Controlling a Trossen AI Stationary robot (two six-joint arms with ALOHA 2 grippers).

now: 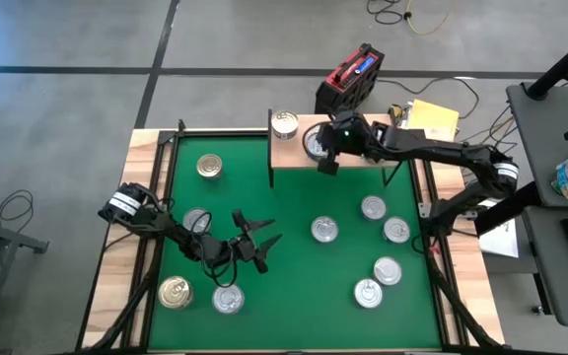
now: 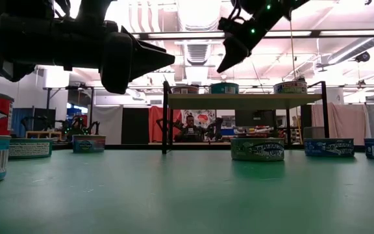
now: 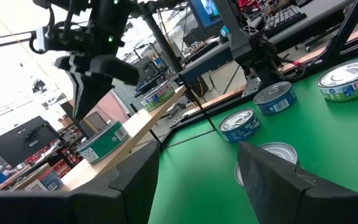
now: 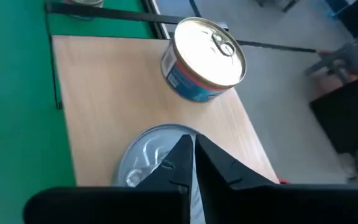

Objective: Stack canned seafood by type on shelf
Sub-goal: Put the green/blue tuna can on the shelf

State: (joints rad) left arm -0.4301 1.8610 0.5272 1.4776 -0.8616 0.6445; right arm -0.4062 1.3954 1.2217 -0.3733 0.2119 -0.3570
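Now, step: placing on the shelf (image 1: 294,155); the right gripper (image 1: 325,158) hangs over the board with fingers pressed together and nothing between them, just above a silver tin (image 4: 157,158) that sits on the wood
Shelf: three tins on top, the silver one, a gold-topped tin (image 4: 205,59) near it and a third mostly hidden under the right arm in the high view, apart, not stacked
Left gripper: (image 1: 260,241) well above the green mat (image 1: 294,212), fingers parted, holding nothing; a mat tin (image 3: 273,158) lies just ahead of it
Mat: about eight tins lie scattered across it, one being a gold tin (image 1: 176,292) near the left arm
Next: judged, a pick from the mat; it calls for choosing a tin matching one on the shelf, then setting it squarely on its like
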